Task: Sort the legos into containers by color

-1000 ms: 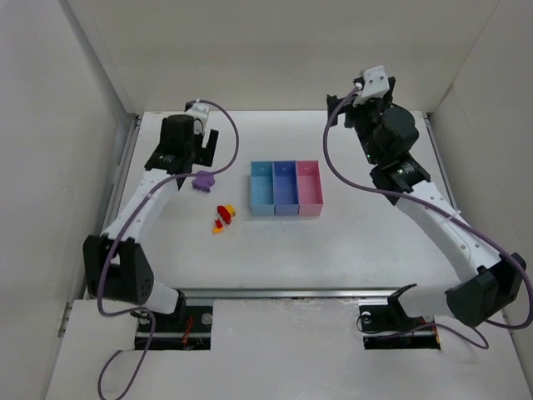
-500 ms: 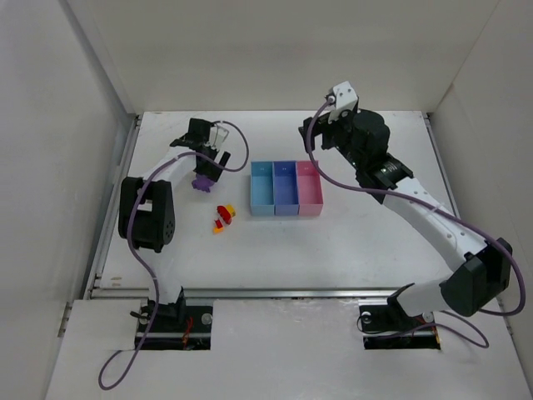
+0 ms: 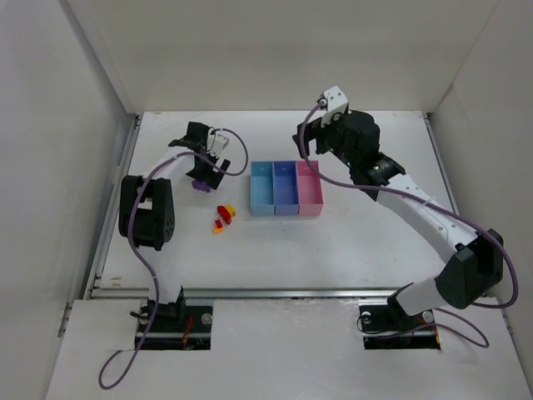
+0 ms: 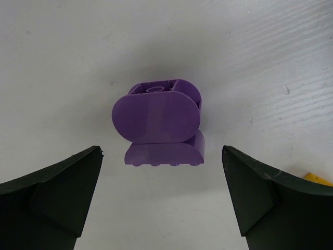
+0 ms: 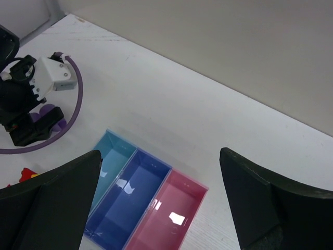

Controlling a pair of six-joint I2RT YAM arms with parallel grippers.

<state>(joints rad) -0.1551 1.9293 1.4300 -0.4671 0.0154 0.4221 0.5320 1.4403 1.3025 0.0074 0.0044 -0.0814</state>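
Fingers [image 4: 62, 192] on left arm, spread wide, have dropped to bracket purple lego [image 4: 161, 125] on desk [image 4: 250, 62]; no grasp yet. Right fingers [image 5: 52, 192], spread and empty, have swung over 3 containers [image 5: 136, 192]. Red-yellow legos [image 3: 223, 217] wait nearby.

Glossy plastic bins [image 5: 136, 194], smooth plastic purple brick [image 4: 156, 117]
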